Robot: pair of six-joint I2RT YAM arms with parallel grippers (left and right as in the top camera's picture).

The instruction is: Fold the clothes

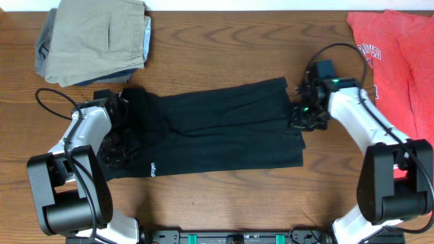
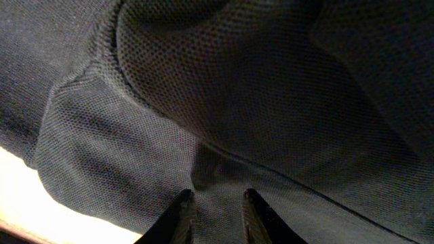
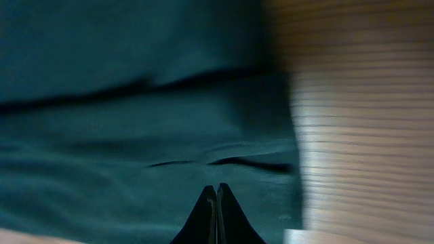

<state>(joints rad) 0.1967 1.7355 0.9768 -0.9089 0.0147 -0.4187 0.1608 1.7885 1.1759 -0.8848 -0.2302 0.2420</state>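
So the black shirt point(image 1: 217, 129) lies flat-ish in the middle of the tabletop point(image 1: 224, 41), already narrowed into a long strip. Its long axis runs straight across from one arm to the other. That's what matters for the next move: each short end sits right at one hand, so neither arm has to travel to reach cloth.

The left hand point(image 1: 121, 132) is on the left end, where the fabric is bunched up. In its wrist view the fingers point(image 2: 252, 210) stand a little apart, with a crease of knit running down into the gap, so I read it as part open over the shirt, not pinching it.

The right hand point(image 1: 303, 115) is at the right end, by the straight edge. Its fingertips are pressed together over the cloth near the bare wood. I can't tell if a thin layer is caught between them.

Both arms reach forward from their bases and angle inward, with the wrists low and pointing at the shirt ends.

My guess is the next fold carries one end along that long axis toward the other. The left end looks readier, since the fingers there are parted over the cloth.
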